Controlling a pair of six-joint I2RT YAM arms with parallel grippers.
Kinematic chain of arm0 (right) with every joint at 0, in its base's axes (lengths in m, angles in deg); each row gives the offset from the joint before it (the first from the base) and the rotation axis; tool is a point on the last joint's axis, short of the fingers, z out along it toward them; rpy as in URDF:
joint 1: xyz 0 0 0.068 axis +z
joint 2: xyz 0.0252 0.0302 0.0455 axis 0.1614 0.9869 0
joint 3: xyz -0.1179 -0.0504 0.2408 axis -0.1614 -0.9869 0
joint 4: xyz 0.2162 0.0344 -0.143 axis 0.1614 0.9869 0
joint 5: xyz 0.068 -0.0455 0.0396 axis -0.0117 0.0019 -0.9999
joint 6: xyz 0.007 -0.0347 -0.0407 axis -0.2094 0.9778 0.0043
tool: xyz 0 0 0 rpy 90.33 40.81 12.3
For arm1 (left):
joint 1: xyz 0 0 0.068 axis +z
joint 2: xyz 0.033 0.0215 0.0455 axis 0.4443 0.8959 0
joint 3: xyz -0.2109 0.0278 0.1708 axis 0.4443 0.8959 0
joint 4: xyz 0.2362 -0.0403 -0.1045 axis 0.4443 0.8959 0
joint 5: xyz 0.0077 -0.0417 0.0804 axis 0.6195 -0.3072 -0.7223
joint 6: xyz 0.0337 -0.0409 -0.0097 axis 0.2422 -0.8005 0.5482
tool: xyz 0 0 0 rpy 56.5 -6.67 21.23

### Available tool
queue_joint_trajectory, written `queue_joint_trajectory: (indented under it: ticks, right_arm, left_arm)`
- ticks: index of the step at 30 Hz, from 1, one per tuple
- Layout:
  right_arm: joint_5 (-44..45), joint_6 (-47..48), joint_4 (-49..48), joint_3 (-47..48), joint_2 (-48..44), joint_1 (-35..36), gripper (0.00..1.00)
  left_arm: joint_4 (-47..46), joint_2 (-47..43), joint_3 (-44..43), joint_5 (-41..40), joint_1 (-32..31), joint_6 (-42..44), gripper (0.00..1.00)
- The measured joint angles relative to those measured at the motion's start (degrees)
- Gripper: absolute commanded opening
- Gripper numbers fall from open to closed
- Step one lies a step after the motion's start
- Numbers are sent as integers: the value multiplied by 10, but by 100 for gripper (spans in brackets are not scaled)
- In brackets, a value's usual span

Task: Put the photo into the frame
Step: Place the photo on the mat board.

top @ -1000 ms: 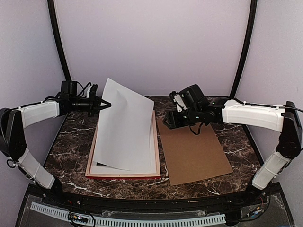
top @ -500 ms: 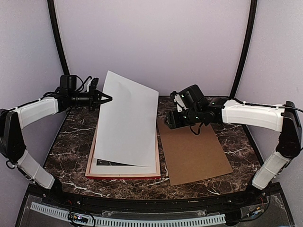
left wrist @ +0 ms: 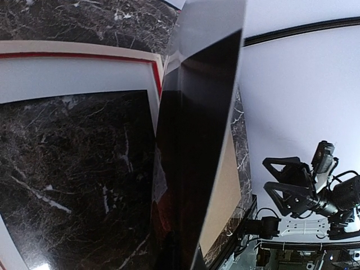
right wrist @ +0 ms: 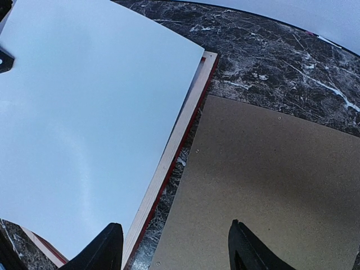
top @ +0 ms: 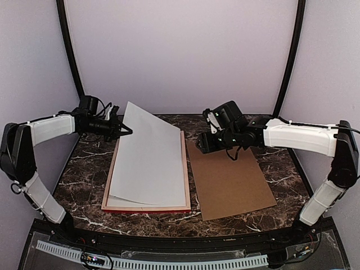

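One second on, photo [top: 149, 157] has sunk a little but is still tilted, white back up, over frame [top: 146, 209]; left pincer [top: 125, 131] pinches raised far corner; right pincer [right wrist: 175, 247] spread above brown board [top: 230, 180]. Seating looks close.

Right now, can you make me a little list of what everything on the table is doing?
photo: white back up, lying over the frame, far-left corner lifted
frame: flat on the table, pale back up, red edge showing
board: brown, flat, just right of the frame
left gripper: shut on the photo's far-left edge
right gripper: open, holding nothing, above where frame and board meet
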Motion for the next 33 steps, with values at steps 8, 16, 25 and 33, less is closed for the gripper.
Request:
queue_joint_trajectory:
  ticks: [8, 16, 25, 33]
  right_arm:
    - [0, 2, 2, 0, 4, 0, 65]
    - [0, 2, 4, 0, 14, 0, 65]
    - [4, 2, 5, 0, 17, 0, 65]
    - [15, 2, 6, -13, 17, 0, 66]
  left_arm:
    - [23, 40, -8, -12, 1, 25, 3]
    - [42, 50, -9, -27, 2, 43, 8]
    - [60, 70, -12, -51, 2, 68, 35]
    - [80, 82, -32, -86, 2, 92, 52]
